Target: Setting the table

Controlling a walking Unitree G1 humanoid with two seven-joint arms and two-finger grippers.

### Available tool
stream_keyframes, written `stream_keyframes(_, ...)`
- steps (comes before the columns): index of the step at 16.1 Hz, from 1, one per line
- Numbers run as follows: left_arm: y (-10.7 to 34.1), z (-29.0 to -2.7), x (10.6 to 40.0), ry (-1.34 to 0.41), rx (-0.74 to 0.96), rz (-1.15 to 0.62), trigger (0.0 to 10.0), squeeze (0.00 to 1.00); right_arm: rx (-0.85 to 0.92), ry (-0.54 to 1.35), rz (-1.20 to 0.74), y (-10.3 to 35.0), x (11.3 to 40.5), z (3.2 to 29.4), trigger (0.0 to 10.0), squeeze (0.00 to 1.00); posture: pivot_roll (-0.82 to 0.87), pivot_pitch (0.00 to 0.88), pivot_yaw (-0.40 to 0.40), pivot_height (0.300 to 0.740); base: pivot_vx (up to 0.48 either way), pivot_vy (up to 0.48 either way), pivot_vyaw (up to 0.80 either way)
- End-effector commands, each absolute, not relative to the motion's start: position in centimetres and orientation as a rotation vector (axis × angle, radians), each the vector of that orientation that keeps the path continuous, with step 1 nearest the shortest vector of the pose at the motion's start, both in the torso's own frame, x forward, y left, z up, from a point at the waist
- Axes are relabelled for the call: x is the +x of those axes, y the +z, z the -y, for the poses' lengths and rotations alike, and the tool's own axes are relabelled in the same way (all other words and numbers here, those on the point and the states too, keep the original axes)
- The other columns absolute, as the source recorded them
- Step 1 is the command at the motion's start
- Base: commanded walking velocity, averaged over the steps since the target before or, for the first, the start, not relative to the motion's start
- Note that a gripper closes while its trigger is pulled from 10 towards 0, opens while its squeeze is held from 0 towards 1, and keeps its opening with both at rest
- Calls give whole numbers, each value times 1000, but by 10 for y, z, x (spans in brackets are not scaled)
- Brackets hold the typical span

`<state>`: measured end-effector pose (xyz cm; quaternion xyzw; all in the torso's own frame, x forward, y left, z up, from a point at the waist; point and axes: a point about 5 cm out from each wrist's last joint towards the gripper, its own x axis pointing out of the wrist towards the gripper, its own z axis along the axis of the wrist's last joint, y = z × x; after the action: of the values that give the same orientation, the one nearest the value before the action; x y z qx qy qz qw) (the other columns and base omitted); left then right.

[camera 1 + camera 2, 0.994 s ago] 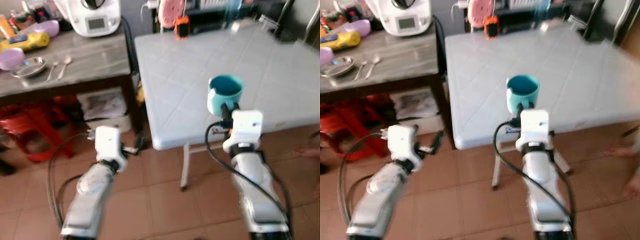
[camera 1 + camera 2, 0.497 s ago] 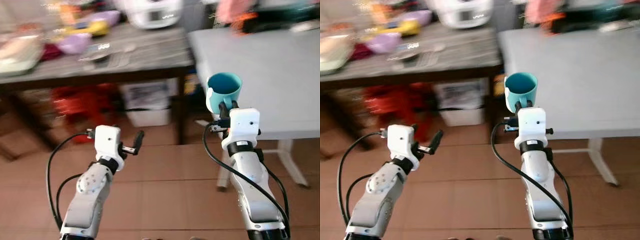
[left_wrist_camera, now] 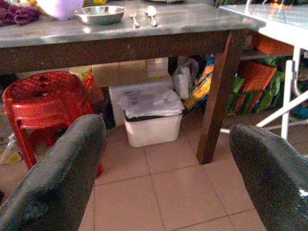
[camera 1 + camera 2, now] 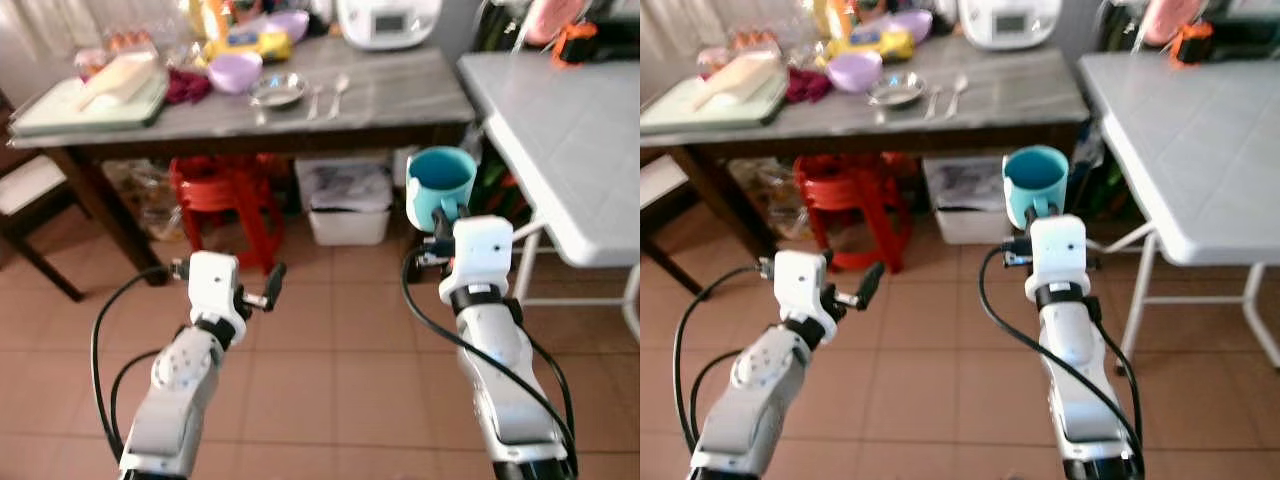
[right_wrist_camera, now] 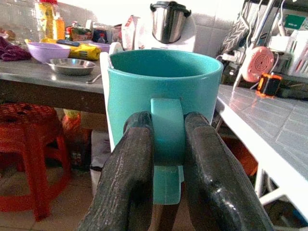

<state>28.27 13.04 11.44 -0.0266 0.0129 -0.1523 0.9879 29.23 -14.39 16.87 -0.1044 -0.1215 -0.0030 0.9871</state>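
Vs the frame 1 s ago the whole view had swung toward the robot's left: then the white table (image 4: 560,150) lay straight ahead under the teal mug (image 4: 439,186); now it sat off to the right, w/ the dark wooden side table (image 4: 390,100) ahead and the mug over open tile floor (image 4: 330,350). That's camera movement — things on the tables kept their places. Mug and arms looked the same as before.

Right gripper (image 5: 167,159) was clenched on the mug's handle, one black finger (image 5: 129,178) each side of it, mug upright, held up in front of the robot, near the white table's corner but apart from it. Left gripper (image 4: 270,285) was released, fingers spread w/ nothing between them, at about table-top height over the floor.

On the side table: purple bowl (image 4: 236,71), steel dish (image 4: 277,92) just beside it, a fork and a spoon (image 4: 325,95) next to the dish, yellow packet (image 4: 245,45), white appliance (image 4: 388,18) at the back, pale tray (image 4: 85,100) at the far left. Under it — red stools (image 4: 225,200), stacked, and a white bin (image 4: 345,205).

Writing: nothing legible. The appliance's small screen and the labels on packets at the back were too blurred to read.
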Motion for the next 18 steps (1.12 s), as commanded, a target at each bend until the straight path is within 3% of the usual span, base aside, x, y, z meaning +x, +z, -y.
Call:
stream_keyframes(1,115,-126,283,-321,-45,-29,10000,0,-207,-26,259,172,290,149,10000,0,-75,93,76,740,0,458,0)
stream_keyframes(4,115,-126,283,-320,-48,-24,10000,0,-204,-24,260,172,291,148,10000,0,-76,93,75,740,0,408,0)
stream_keyframes(18,124,-124,282,-367,-72,43,10000,0,-203,-22,261,172,291,148,10000,0,-76,90,80,740,0,0,0)
